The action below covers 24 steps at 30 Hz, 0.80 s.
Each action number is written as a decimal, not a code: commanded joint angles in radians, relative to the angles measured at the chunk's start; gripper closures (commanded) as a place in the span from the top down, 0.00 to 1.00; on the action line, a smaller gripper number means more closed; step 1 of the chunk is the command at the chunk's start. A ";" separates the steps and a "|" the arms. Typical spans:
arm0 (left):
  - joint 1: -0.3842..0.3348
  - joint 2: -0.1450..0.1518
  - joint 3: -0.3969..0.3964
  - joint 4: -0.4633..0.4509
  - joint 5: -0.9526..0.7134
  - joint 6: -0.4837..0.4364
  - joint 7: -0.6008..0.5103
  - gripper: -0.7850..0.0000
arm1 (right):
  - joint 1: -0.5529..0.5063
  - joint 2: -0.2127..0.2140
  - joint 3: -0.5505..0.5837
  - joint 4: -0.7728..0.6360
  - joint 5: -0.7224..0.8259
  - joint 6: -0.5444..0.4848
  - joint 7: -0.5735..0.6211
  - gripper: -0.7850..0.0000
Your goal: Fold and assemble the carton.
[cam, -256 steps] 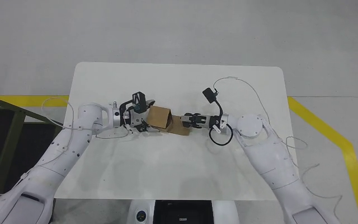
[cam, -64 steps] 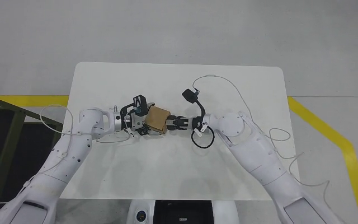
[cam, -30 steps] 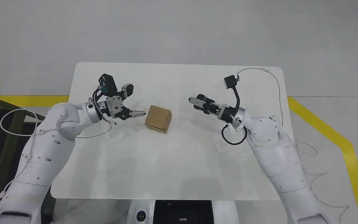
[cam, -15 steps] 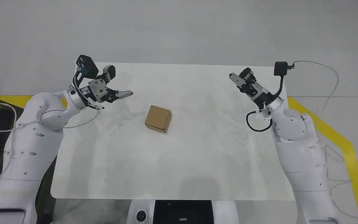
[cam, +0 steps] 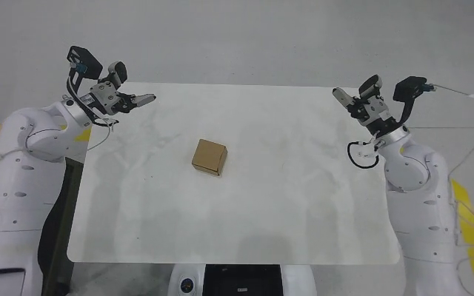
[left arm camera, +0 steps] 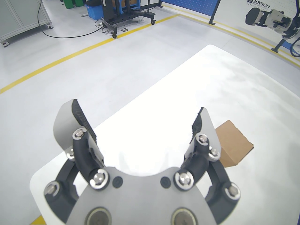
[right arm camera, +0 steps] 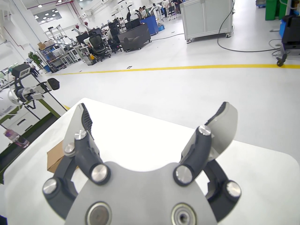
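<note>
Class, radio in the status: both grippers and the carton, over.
Left gripper open, at far-left table corner. Right gripper open, at far-right corner. Carton boxed up mid-table, touching neither gripper.

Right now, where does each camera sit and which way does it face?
Top view: above the arms, looking down on the table and carton; left arm and right arm flank it.
Left wrist view: on the left wrist, looking past the open left fingers across the table.
Right wrist view: on the right wrist, looking past the open right fingers.
Shared: all show the carton.
</note>
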 commanded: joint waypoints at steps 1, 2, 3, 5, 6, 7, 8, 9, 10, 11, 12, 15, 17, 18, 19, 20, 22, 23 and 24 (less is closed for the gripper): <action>-0.005 0.000 -0.001 0.004 0.003 0.001 0.004 1.00 | -0.002 0.002 0.005 -0.005 -0.024 0.008 -0.005 1.00; -0.007 0.000 0.000 0.005 0.002 0.001 0.007 1.00 | -0.003 0.003 0.008 -0.010 -0.042 0.016 -0.008 1.00; -0.010 -0.001 0.000 0.006 0.003 0.003 0.009 1.00 | -0.005 0.004 0.010 -0.013 -0.056 0.027 -0.010 1.00; -0.015 -0.002 0.002 0.003 0.013 0.014 0.017 1.00 | -0.008 0.007 0.011 -0.024 -0.099 0.050 0.010 1.00; -0.015 -0.002 0.002 0.003 0.013 0.014 0.017 1.00 | -0.008 0.007 0.011 -0.024 -0.099 0.050 0.010 1.00; -0.015 -0.002 0.001 0.004 0.011 0.012 0.015 1.00 | -0.008 0.007 0.011 -0.023 -0.095 0.047 0.006 1.00; -0.016 -0.002 0.002 0.003 0.013 0.014 0.017 1.00 | -0.008 0.008 0.011 -0.024 -0.102 0.051 0.011 1.00; -0.016 -0.002 0.002 0.003 0.013 0.014 0.017 1.00 | -0.008 0.008 0.011 -0.024 -0.102 0.051 0.011 1.00; -0.015 -0.002 0.002 0.003 0.013 0.014 0.017 1.00 | -0.008 0.008 0.011 -0.024 -0.100 0.050 0.011 1.00; -0.015 -0.002 0.002 0.003 0.013 0.014 0.017 1.00 | -0.008 0.008 0.011 -0.024 -0.099 0.050 0.011 1.00; -0.015 -0.002 0.002 0.003 0.013 0.014 0.017 1.00 | -0.008 0.007 0.011 -0.024 -0.099 0.050 0.010 1.00; -0.015 -0.002 0.002 0.003 0.013 0.014 0.017 1.00 | -0.008 0.007 0.011 -0.024 -0.099 0.050 0.010 1.00; -0.015 -0.002 0.002 0.003 0.013 0.014 0.017 1.00 | -0.008 0.007 0.011 -0.024 -0.099 0.050 0.010 1.00; -0.015 -0.002 0.002 0.003 0.013 0.014 0.017 1.00 | -0.008 0.007 0.011 -0.024 -0.099 0.050 0.010 1.00; -0.015 -0.002 0.002 0.003 0.013 0.014 0.017 1.00 | -0.008 0.007 0.011 -0.024 -0.099 0.050 0.010 1.00; -0.015 -0.002 0.002 0.003 0.013 0.014 0.017 1.00 | -0.008 0.007 0.011 -0.024 -0.099 0.050 0.010 1.00; -0.015 -0.002 0.002 0.003 0.013 0.014 0.017 1.00 | -0.008 0.007 0.011 -0.024 -0.099 0.050 0.010 1.00; -0.015 -0.002 0.002 0.003 0.013 0.014 0.017 1.00 | -0.008 0.007 0.011 -0.024 -0.099 0.050 0.010 1.00; -0.015 -0.002 0.002 0.003 0.013 0.014 0.017 1.00 | -0.008 0.007 0.011 -0.024 -0.099 0.050 0.010 1.00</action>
